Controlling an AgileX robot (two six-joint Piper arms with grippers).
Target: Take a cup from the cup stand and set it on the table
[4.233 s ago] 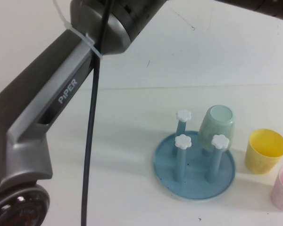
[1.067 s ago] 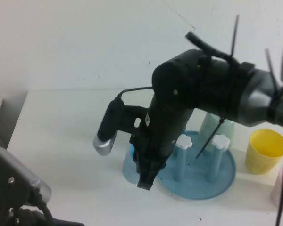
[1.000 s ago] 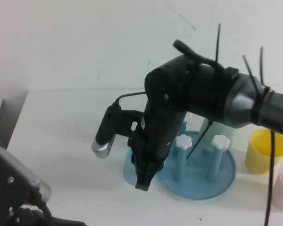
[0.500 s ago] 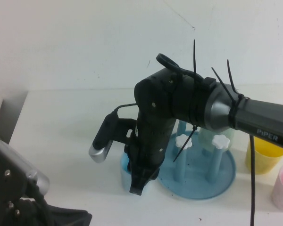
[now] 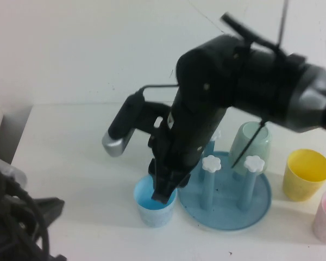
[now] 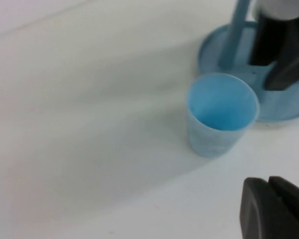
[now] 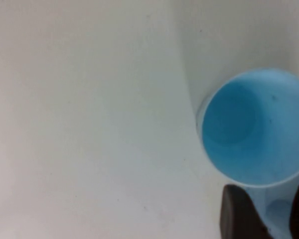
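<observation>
Light blue plastic, thin-walled and tapered, the cup (image 5: 155, 206) stands upright, mouth up, on the white surface (image 5: 81, 163) just beside the rim of the teal cup stand (image 5: 224, 198). It looks light and fairly stiff, smooth enough to slip, and easy to tip by a nudge at the rim; the sensible hold is across the rim or the upper wall, one finger inside and one outside.

The right end effector (image 5: 164, 191) hangs directly over the cup's mouth, its fingers parted in the wrist view and seeming to hold nothing, though whether a fingertip touches the rim cannot be told.

The left end effector (image 6: 274, 209) sits low on the robot's side, well apart from the cup; its fingers appear closed and empty.
</observation>
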